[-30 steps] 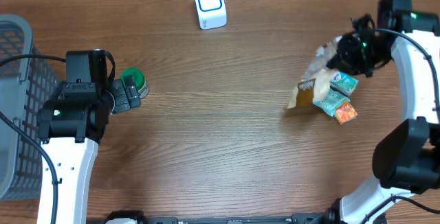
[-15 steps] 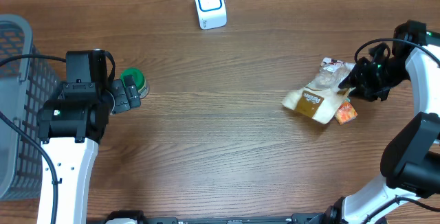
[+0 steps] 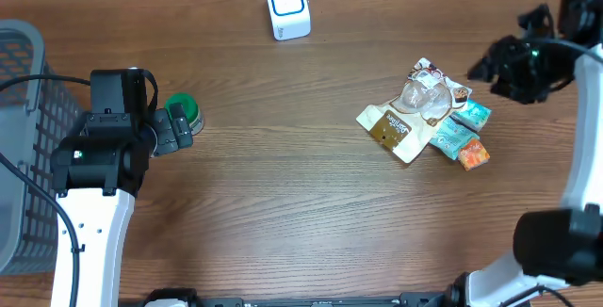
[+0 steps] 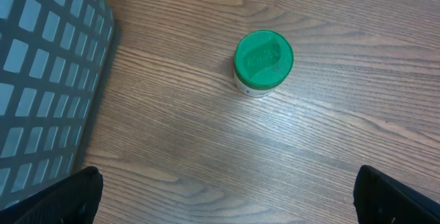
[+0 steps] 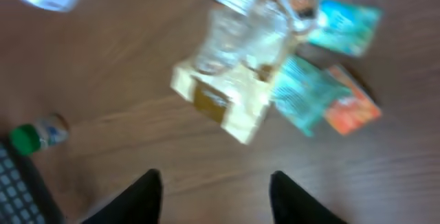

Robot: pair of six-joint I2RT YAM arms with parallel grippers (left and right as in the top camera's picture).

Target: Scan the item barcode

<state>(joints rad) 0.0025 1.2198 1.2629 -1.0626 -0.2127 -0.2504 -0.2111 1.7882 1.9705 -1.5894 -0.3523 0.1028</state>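
A clear-and-cream snack bag (image 3: 407, 111) lies flat on the wooden table, partly over two teal packets (image 3: 460, 128) and beside an orange packet (image 3: 474, 154). My right gripper (image 3: 482, 66) hovers up and to the right of the bag, open, with nothing between its fingers. In the blurred right wrist view the bag (image 5: 240, 66) lies well ahead of the right gripper (image 5: 216, 183). The white scanner (image 3: 286, 6) with a blue ring stands at the table's far edge. My left gripper (image 4: 223, 196) is wide open over bare wood, just short of a green-lidded jar (image 4: 263, 62).
A grey mesh basket (image 3: 19, 137) fills the left edge of the table, close to the left arm; its wall (image 4: 41, 80) also shows in the left wrist view. The green-lidded jar (image 3: 182, 111) stands right beside the left gripper (image 3: 174, 130).
The right gripper opened and let go of the snack bag, which dropped onto the table left of the packets. The right arm then drew back up and to the right. The left arm stayed still.
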